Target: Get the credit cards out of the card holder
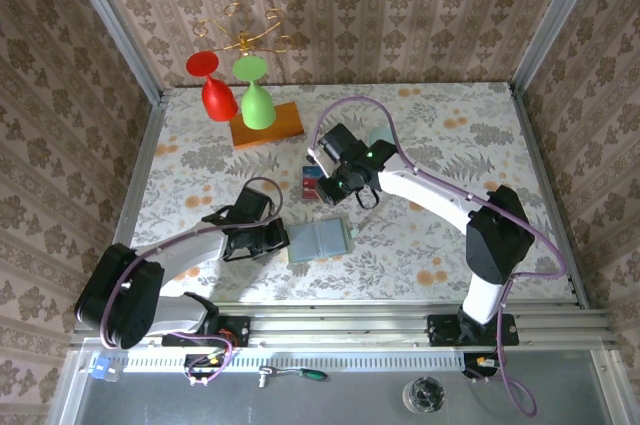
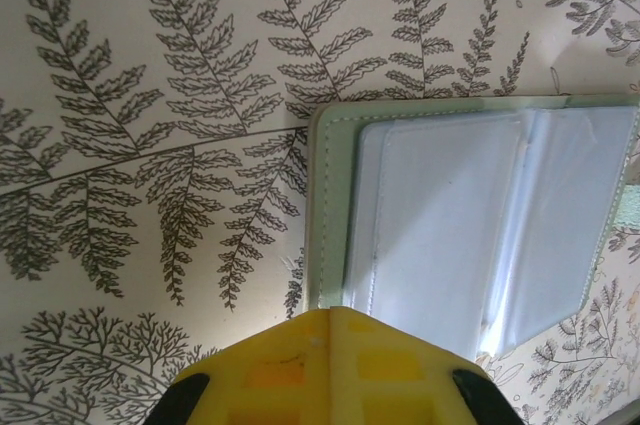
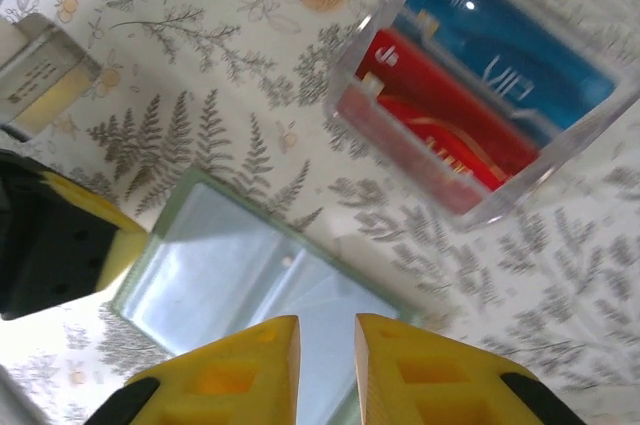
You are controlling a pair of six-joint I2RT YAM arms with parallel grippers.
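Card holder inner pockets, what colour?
Pale grey-blue, with a sage-green border on the card holder. Clearest in the left wrist view.

Lab test cell: wallpapered panels [image 1: 400, 15], aluminium rail [image 1: 360, 323].

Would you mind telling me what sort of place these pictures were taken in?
Likely a robot test booth dressed as a home: the left arm and right arm bolted to a metal rail, wallpaper panels in aluminium framing, a floral tablecloth.

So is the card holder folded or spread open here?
Spread open: the card holder lies flat, both pale inner pockets facing up.
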